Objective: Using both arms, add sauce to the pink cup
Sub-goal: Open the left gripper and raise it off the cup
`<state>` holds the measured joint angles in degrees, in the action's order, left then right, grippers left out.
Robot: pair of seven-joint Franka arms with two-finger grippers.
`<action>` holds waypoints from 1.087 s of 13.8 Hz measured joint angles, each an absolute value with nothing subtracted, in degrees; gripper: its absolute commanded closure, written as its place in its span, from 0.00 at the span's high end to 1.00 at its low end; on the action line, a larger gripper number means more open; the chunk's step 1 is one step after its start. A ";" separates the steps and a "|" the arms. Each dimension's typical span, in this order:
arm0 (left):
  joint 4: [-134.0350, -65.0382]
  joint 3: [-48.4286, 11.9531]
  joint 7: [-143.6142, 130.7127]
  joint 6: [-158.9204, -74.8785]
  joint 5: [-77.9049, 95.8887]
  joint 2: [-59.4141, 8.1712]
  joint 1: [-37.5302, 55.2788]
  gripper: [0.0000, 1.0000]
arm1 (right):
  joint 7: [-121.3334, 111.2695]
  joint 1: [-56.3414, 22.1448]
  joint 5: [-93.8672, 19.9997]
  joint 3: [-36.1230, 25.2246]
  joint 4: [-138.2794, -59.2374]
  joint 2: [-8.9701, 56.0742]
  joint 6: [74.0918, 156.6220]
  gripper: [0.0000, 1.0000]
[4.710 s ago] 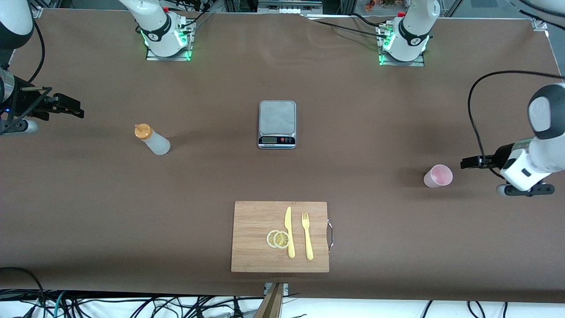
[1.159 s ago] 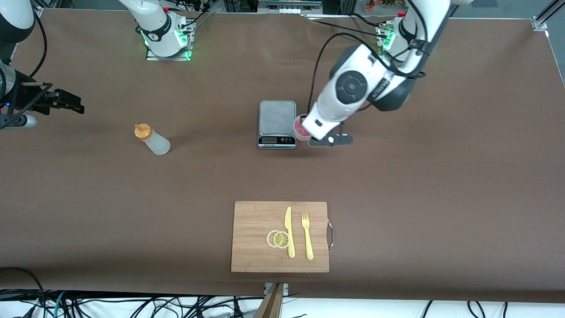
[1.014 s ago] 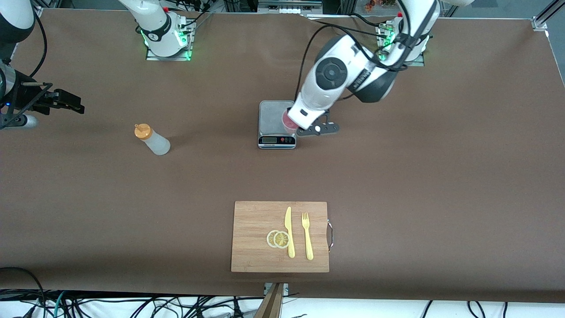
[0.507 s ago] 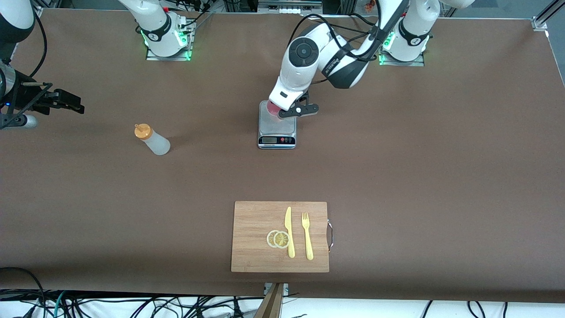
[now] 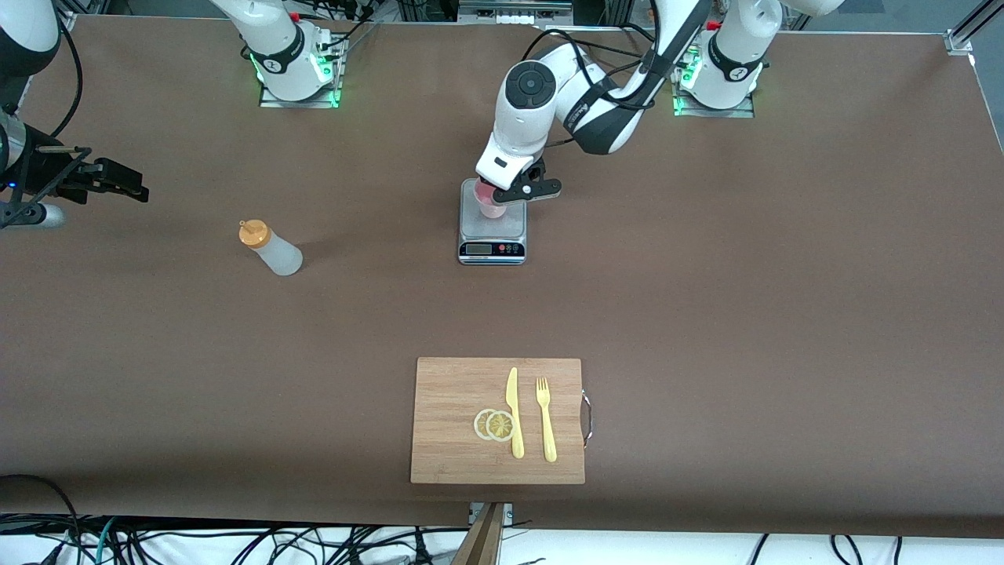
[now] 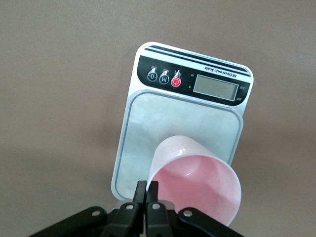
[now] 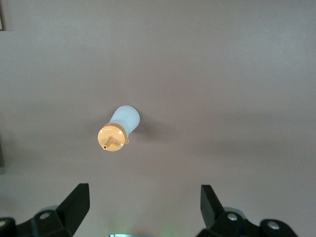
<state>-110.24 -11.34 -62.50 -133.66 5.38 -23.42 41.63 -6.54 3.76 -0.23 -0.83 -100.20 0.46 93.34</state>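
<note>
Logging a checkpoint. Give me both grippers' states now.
Left gripper: shut on the cup, over the scale.
Right gripper: open, holding nothing, above the table, to one side of the bottle.

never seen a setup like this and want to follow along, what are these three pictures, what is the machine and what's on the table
Two white robot arms stand at a brown table. One picture looks down from a high camera facing them; the other two come from cameras on each wrist.

The left gripper is shut on the pink cup, over the scale. Whether the cup rests on the plate is unclear.

The right gripper is open and waits over the table, with the sauce bottle upright to one side of it.

Nearer the front camera lies a cutting board with a yellow knife, a fork and two lemon slices.
</note>
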 measured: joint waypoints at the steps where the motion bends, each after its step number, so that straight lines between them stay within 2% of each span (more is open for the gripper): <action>1: -110.24 -11.34 -62.78 -133.80 4.89 -23.66 41.70 0.39 | -6.54 3.76 -0.23 -0.83 -100.20 0.46 93.34 0.99; 2: -110.21 -11.33 -62.82 -133.82 4.73 -23.63 41.70 0.99 | -6.54 3.76 -0.23 -0.83 -100.20 0.46 93.34 0.99; 6: -108.92 -10.43 -62.71 -133.44 4.60 -22.69 40.83 1.00 | -6.42 3.76 -0.24 -0.88 -100.20 0.67 93.35 0.99; 11: -97.95 -8.76 -52.58 -113.56 4.60 -16.54 34.15 1.00 | -6.35 3.77 -0.25 -1.06 -100.20 1.35 93.41 0.99; 15: -93.99 -7.10 -41.02 -107.97 4.45 -12.76 26.13 1.00 | -6.51 3.85 -0.25 -1.35 -100.20 2.22 93.32 0.99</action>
<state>-93.99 -7.10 -41.02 -107.97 4.45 -12.76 26.13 -6.51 3.85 -0.25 -1.35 -100.20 2.22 93.32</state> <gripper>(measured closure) 0.000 0.004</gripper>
